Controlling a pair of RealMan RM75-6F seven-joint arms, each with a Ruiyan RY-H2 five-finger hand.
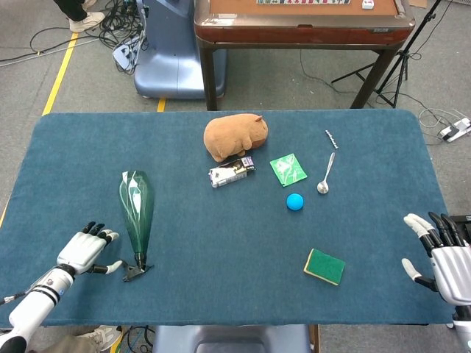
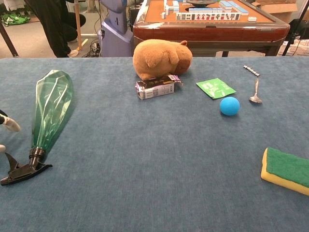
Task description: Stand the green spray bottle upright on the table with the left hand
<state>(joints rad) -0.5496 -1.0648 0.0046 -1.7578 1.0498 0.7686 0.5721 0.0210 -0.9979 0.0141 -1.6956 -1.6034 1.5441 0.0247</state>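
Blue felt worktop (image 1: 221,235) in a cluttered lab room

Behind the worktop stands a dark wooden mahjong table (image 1: 302,26) with tiles (image 2: 207,16) on its orange top. The floor (image 1: 280,77) is grey, with a yellow line (image 1: 59,70) at left, tangled black cables (image 1: 110,26), a blue-grey machine base (image 1: 165,59) and a black tripod stand (image 1: 401,66) at right.
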